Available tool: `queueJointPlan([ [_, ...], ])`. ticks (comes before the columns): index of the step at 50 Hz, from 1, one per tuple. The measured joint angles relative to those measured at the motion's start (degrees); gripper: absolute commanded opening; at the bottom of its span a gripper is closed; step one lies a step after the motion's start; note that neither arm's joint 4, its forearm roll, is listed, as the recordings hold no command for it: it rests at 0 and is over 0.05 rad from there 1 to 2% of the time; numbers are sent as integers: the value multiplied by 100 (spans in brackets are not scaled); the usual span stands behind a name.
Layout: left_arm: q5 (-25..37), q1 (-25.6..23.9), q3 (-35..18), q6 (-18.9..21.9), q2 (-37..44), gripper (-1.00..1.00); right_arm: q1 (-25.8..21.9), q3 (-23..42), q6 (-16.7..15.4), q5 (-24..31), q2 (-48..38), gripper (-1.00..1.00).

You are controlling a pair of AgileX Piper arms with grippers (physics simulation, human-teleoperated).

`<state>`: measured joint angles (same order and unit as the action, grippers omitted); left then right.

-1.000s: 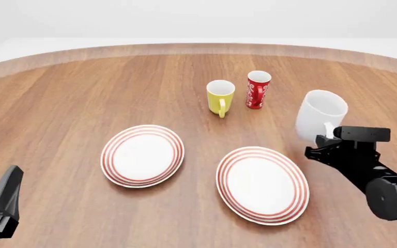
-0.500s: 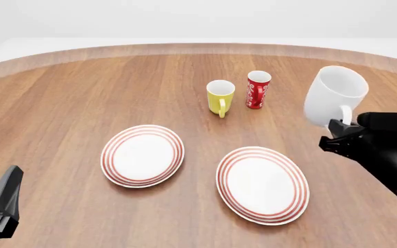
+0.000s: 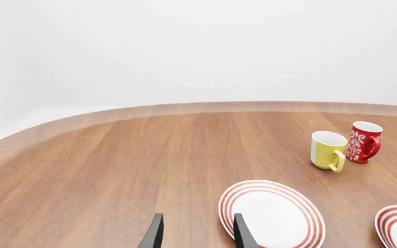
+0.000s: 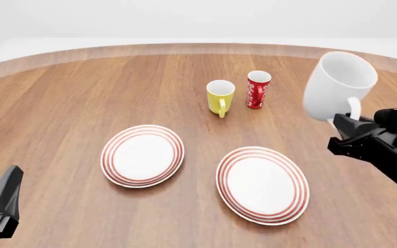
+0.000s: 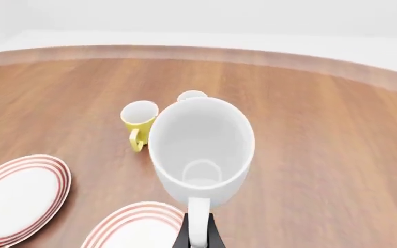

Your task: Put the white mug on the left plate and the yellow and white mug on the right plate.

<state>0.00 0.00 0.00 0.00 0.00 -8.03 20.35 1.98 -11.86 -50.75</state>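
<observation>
My right gripper (image 4: 351, 123) is shut on the handle of the large white mug (image 4: 338, 85) and holds it in the air above the table's right side, tilted with its mouth up. In the right wrist view the white mug (image 5: 201, 150) fills the middle, its handle between my fingers (image 5: 198, 233). The yellow and white mug (image 4: 220, 97) stands upright at the middle back, to the left of the held mug. The left plate (image 4: 142, 155) and the right plate (image 4: 262, 184) lie bare. My left gripper (image 3: 196, 235) is open and empty near the front left edge.
A red-and-white patterned cup (image 4: 258, 89) stands just right of the yellow mug, and shows partly hidden behind the white mug in the right wrist view (image 5: 192, 95). The table's curved far edge (image 4: 198, 46) runs across the back.
My right gripper has lifted the white mug up off the table and slightly to the right. The left arm, the plates and the other cups have not moved.
</observation>
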Motion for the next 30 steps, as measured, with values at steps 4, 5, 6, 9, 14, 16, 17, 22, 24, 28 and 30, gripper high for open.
queueJointPlan([
  [4,0,0,0,0,0,100,-100,31,-25,115,99,-100],
  [5,0,0,0,0,0,100,-126,41,-32,142,119,-100],
  [6,0,0,0,0,0,100,-153,52,-38,168,138,-100],
  [9,0,0,0,0,0,100,-231,84,-54,237,185,-100],
  [14,0,0,0,0,0,100,-366,137,-79,321,225,-100],
  [16,0,0,0,0,0,100,-421,159,-87,349,233,-100],
  [17,0,0,0,0,0,100,-448,170,-90,361,235,-100],
  [22,0,0,0,0,0,100,-586,221,-102,414,238,-100],
  [24,0,0,0,0,0,100,-644,241,-104,432,235,-100],
  [28,0,0,0,0,0,100,-765,286,-108,465,224,-100],
  [30,0,0,0,0,0,100,-827,309,-112,476,212,-100],
])
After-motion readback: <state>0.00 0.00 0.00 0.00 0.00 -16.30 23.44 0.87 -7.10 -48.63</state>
